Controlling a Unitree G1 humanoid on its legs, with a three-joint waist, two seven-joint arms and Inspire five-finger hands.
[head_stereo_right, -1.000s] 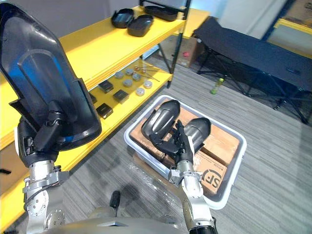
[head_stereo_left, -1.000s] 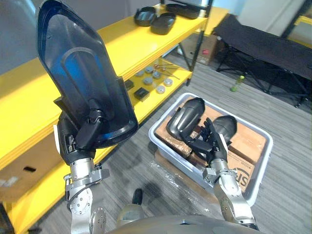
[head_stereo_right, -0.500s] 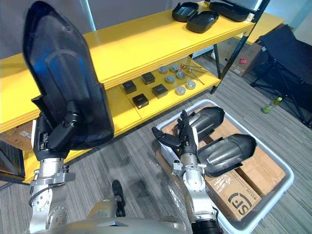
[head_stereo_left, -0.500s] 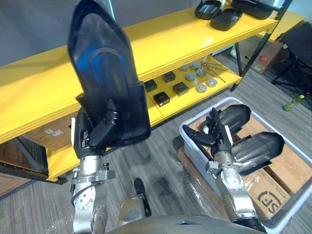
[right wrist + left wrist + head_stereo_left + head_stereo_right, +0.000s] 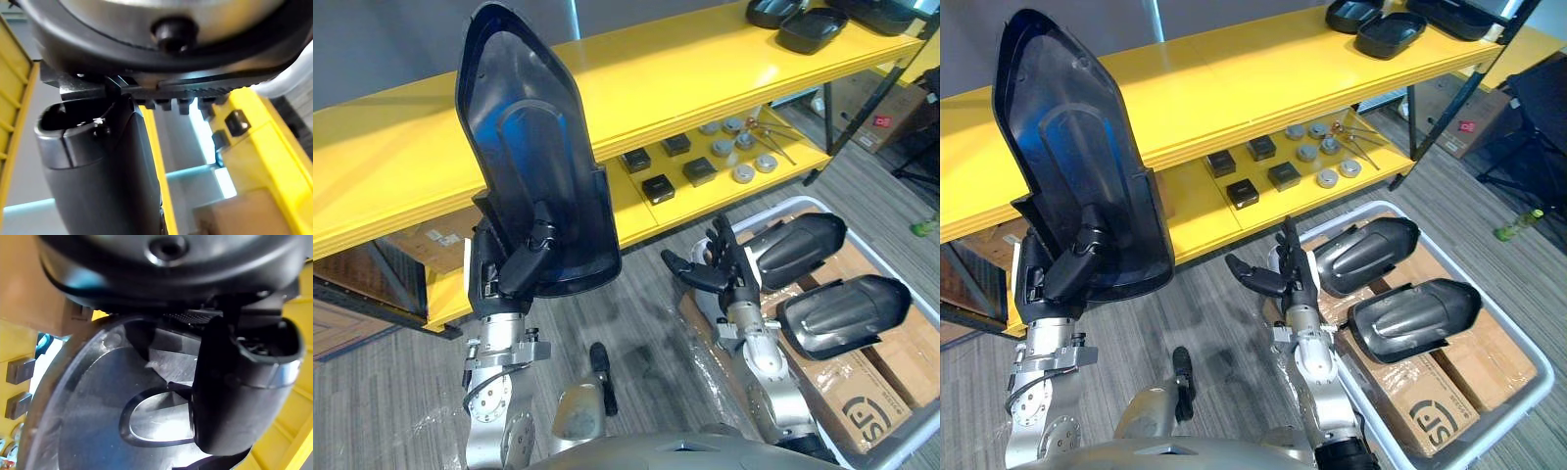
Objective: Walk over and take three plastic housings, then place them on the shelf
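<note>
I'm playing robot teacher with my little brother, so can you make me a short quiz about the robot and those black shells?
1. True or false: the left hand holds a big black housing upright.
2. How many housings lie in the grey bin?
3. The right hand is: A open and empty, B shut on a housing, C shut into a fist.
Key: 1 true; 2 two; 3 A.

Left arm [image 5: 494, 392] at 7 o'clock, right arm [image 5: 769, 382] at 5 were silver-grey, machined wrists. Left hand [image 5: 494, 284] and right hand [image 5: 724, 279] were dark plastic.
</note>
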